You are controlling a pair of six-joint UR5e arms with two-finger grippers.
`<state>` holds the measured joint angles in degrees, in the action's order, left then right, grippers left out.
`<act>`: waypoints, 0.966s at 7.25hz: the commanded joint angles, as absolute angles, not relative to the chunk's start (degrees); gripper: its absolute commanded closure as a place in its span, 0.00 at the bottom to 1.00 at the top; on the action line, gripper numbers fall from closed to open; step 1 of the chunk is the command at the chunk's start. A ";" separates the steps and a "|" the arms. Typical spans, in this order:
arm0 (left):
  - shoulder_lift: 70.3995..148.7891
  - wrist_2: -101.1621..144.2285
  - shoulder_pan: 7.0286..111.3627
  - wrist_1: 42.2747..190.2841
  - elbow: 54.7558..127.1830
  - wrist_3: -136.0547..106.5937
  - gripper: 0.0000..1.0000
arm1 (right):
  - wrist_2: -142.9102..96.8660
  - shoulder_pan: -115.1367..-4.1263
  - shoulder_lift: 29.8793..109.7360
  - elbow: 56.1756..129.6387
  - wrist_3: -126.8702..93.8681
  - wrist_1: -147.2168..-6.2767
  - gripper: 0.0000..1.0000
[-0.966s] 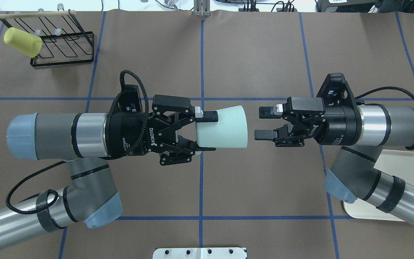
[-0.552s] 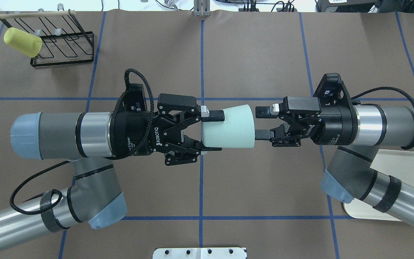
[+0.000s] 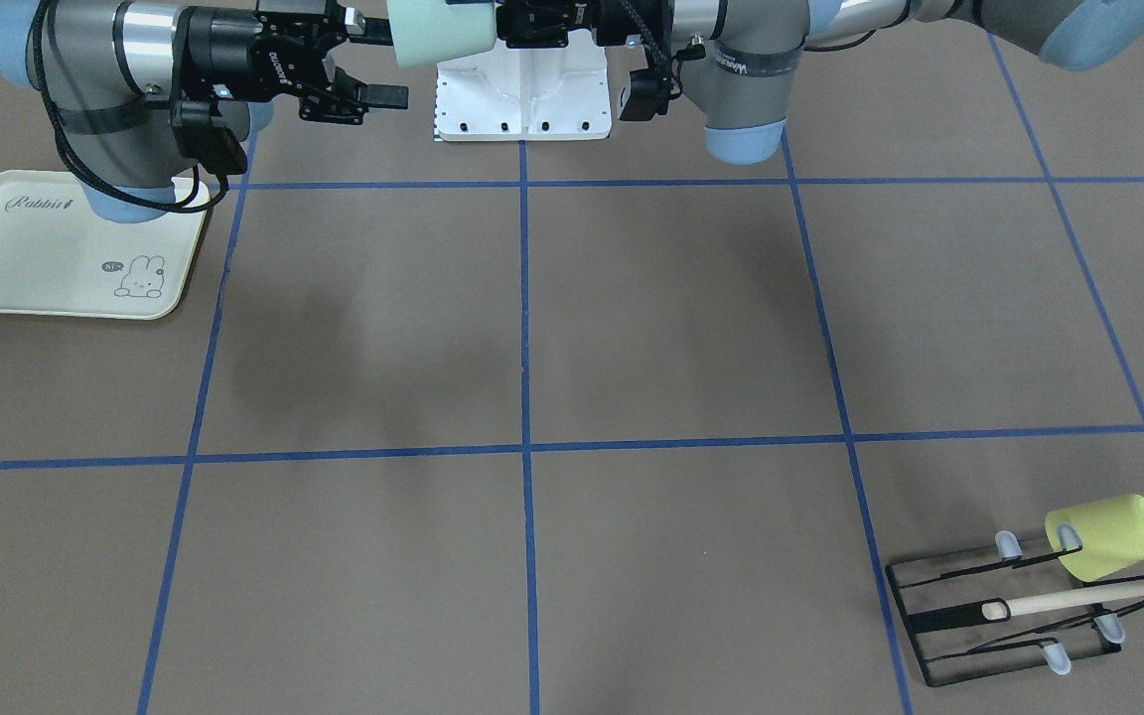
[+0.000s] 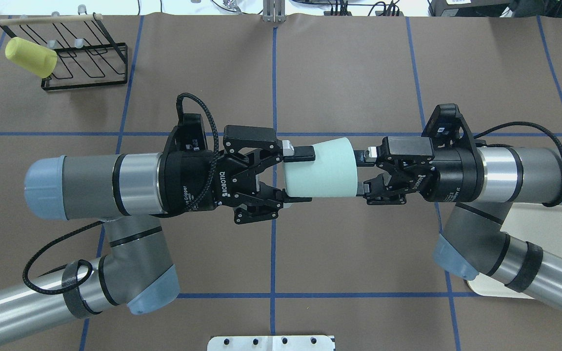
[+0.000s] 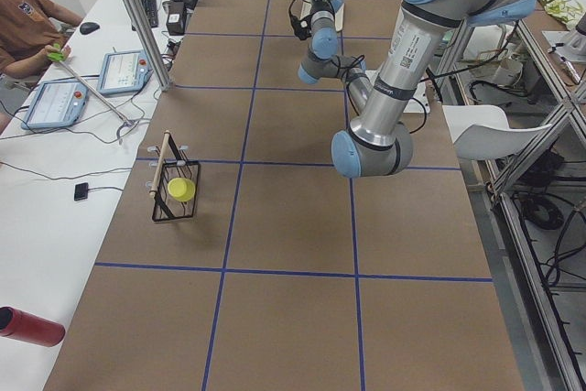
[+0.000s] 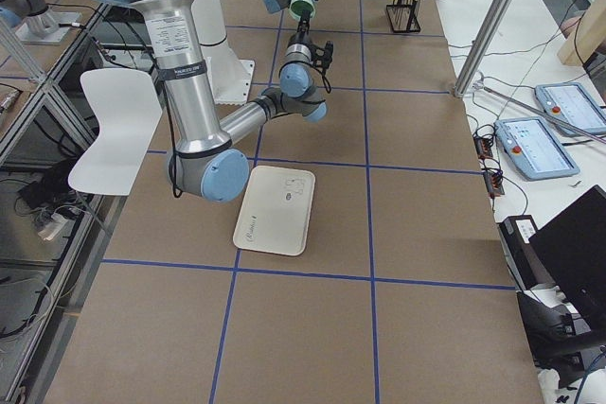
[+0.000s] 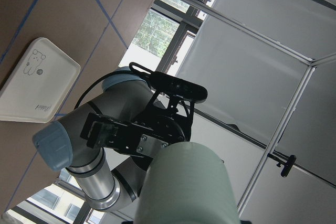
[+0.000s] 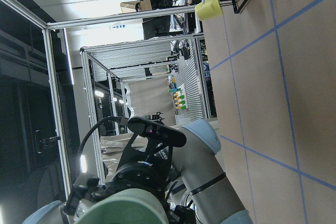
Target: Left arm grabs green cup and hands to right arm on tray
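From overhead we see the left hand (image 4: 303,176) clamped on the narrower end of the green cup (image 4: 321,168). The cup lies sideways in the air above the middle of the table (image 4: 349,73), its wider end toward the right hand (image 4: 362,171). That hand's fingers reach the cup's rim. The tray (image 4: 551,229) lies under the right arm (image 4: 505,173), well apart from the cup.

In the front-facing view we see one right finger standing clear of the cup's wall, so that hand is spread, not clamped. A yellow-green cup (image 3: 1113,536) hangs on a wire rack (image 3: 989,616) at the near corner.

In the left wrist view the green cup fills the lower edge, with the right hand just behind it.
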<state>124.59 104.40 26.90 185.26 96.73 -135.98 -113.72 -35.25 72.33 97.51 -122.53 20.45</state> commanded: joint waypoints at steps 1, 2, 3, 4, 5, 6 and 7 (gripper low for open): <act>125.06 104.24 26.72 185.19 96.24 -135.97 1.00 | -113.73 -34.37 72.51 97.56 -122.61 21.71 0.10; 125.76 103.89 26.72 185.19 95.54 -135.97 1.00 | -113.73 -34.19 72.42 97.65 -122.52 21.71 0.14; 126.03 103.80 26.37 185.19 94.75 -135.97 1.00 | -113.73 -34.19 72.42 97.82 -122.61 21.71 0.28; 126.21 103.80 26.37 185.27 94.49 -135.97 1.00 | -113.82 -34.19 72.42 97.74 -122.61 21.97 0.46; 126.04 103.89 26.11 185.36 94.13 -135.79 1.00 | -113.91 -34.10 72.60 97.65 -122.69 22.41 0.56; 126.21 103.89 25.93 185.27 94.13 -136.05 1.00 | -113.91 -34.19 72.60 97.73 -122.61 22.41 0.58; 125.86 103.89 24.71 185.36 94.04 -135.88 1.00 | -113.91 -34.19 72.60 97.82 -122.61 22.41 0.59</act>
